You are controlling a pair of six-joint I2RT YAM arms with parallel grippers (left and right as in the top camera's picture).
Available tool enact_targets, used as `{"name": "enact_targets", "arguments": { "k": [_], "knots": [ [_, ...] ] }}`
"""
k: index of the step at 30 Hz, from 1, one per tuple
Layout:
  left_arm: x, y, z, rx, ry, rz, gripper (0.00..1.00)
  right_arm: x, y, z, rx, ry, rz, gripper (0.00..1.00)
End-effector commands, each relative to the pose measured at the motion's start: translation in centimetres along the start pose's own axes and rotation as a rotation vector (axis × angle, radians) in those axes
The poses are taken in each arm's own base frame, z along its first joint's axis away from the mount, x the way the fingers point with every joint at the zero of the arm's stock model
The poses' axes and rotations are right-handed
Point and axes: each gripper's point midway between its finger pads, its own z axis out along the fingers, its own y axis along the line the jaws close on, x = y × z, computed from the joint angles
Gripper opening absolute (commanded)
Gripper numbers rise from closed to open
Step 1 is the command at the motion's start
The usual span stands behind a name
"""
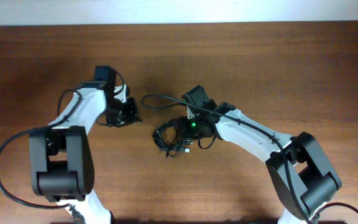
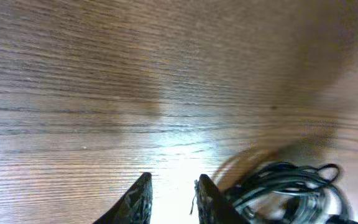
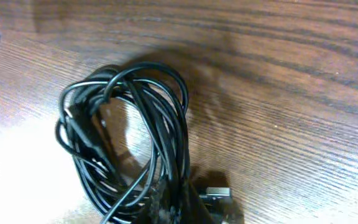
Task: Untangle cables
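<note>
The cables (image 1: 168, 138) sit near the middle of the wooden table (image 1: 241, 56), thin black cords wound over one another into a loose coil, closer to the right arm than the left. From above the bundle looks only a little wider than it is deep. The right wrist view shows its shape better: a drawn-out oval of several strands (image 3: 132, 140) whose long axis runs straight away from the pincer, with the far end rounded and the near end narrowing to a point. One small silvery plug (image 3: 218, 193) lies flat on the wood just beside that near end; it is too blurred to tell which way its tip faces. The right gripper (image 1: 183, 132) comes in from the bundle's right edge with a green light glowing on its wrist. Its jaws are squeezed right together on the strands where they gather at the bottom of its own view. The left gripper (image 1: 125, 113) hangs low over bare wood to the left of the coil, with a strip of table showing between them from overhead. Its two dark fingertips (image 2: 140, 200) stand a little apart, with only lit wood grain in the gap, so it has hold of nothing. The coil shows off to the lower right of that view, near one fingertip, and whether it touches I cannot tell.
</note>
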Motion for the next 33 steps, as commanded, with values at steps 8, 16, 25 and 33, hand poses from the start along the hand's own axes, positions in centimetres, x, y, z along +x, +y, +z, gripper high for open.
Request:
{"name": "enact_targets", "arguments": {
  "k": [8, 16, 25, 33],
  "knots": [
    [-0.2, -2.6, -0.6, 0.147, 0.006, 0.038, 0.01, -1.8, 0.5, -3.7, -0.218, 0.048, 0.081, 0.04],
    [-0.1, -2.7, -0.4, 0.134, 0.008, 0.048, 0.03, 1.2, 0.8, -4.7, -0.313, 0.17, -0.064, 0.53],
    [-0.1, -2.5, -0.4, 0.119, 0.006, 0.047, 0.08, 2.0, 2.5, -1.2, -0.054, 0.07, -0.328, 0.43],
    [-0.1, -2.5, -0.4, 0.119, 0.005, 0.047, 0.09, 1.4, 3.4, 3.1, 0.001, 0.009, -0.411, 0.26]
  ]
}}
